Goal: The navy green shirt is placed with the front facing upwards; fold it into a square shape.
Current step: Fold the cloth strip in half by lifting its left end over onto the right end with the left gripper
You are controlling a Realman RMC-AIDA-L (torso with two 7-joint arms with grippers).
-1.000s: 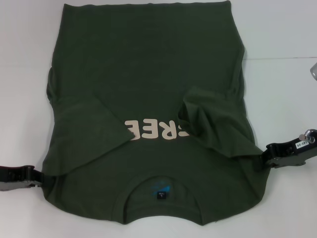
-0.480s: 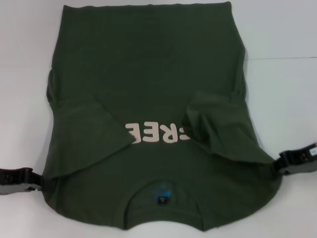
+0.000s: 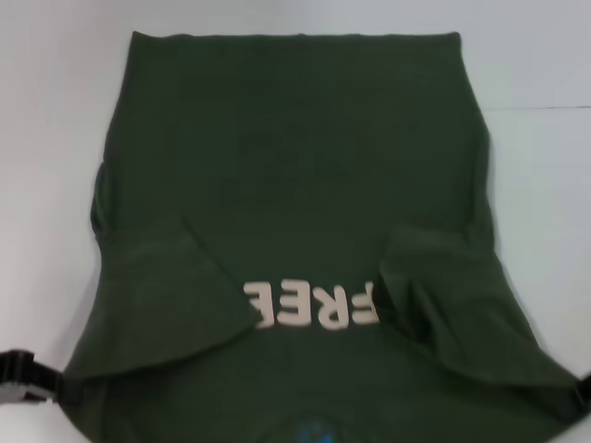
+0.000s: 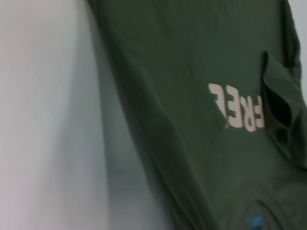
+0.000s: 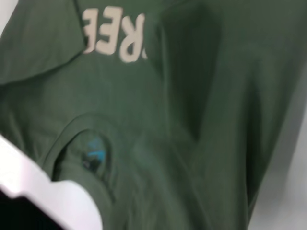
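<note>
The navy green shirt [image 3: 295, 166] lies front up on the white table [image 3: 536, 65], collar end nearest me. Its cream lettering [image 3: 309, 305] reads upside down, and both sleeves are folded in over the chest: one [image 3: 157, 295] on the left, one [image 3: 452, 305] on the right. My left gripper [image 3: 32, 380] grips the near left shoulder edge. At the frame's lower right corner, my right gripper [image 3: 582, 397] holds the near right shoulder, mostly out of view. The left wrist view shows the shirt [image 4: 192, 72] and lettering [image 4: 237, 108]. The right wrist view shows the collar label [image 5: 93, 153].
Bare white table surface [image 3: 46, 138] surrounds the shirt on the left, right and far sides. The left wrist view shows the table [image 4: 43, 120] beside the shirt's side edge.
Both grippers moved nearer to me and lower in the head view, taking the shoulders along. The whole shirt slid toward me, and the collar dropped to the bottom edge of the head view.
</note>
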